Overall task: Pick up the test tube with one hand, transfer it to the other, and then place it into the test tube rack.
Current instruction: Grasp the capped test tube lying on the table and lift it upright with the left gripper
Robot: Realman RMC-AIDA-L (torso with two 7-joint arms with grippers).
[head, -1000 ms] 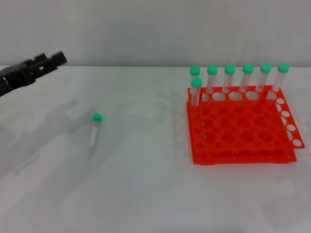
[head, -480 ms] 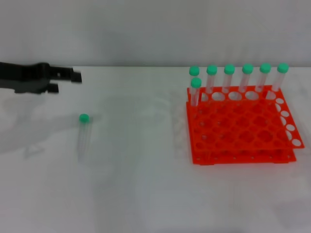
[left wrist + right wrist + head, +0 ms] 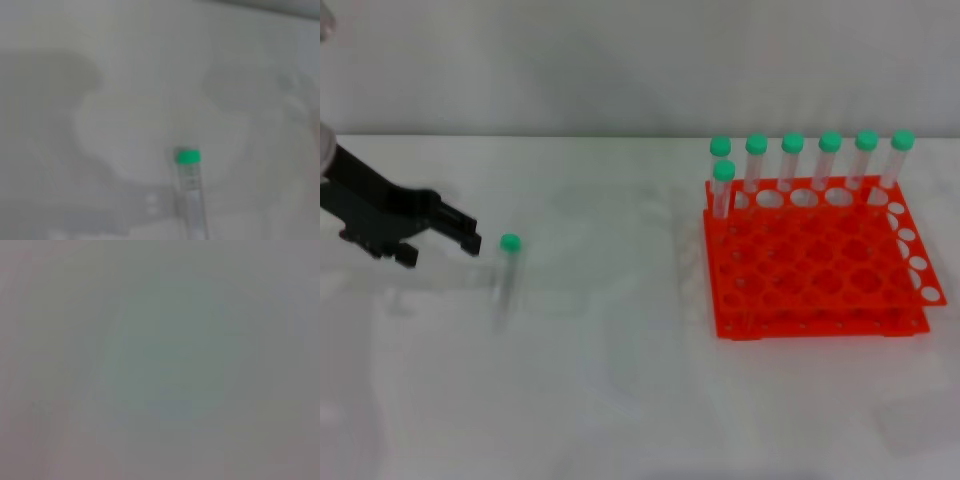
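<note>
At the left edge of the head view, the left gripper [image 3: 445, 232], jaws nearly fully open and empty, sits just beside a test tube [image 3: 505, 285] lying on the white table [image 3: 620, 400]. The tube's long axis runs up the frame, green cap farthest away. A good grasp should straddle mid-body, square across it. The orange rack [image 3: 815, 260] stands at right.

The test tube [image 3: 506, 275], clear with a green cap [image 3: 188, 157], lies flat on the white table. The orange test tube rack [image 3: 815, 265] stands well apart to its right, holding seven green-capped tubes upright.
</note>
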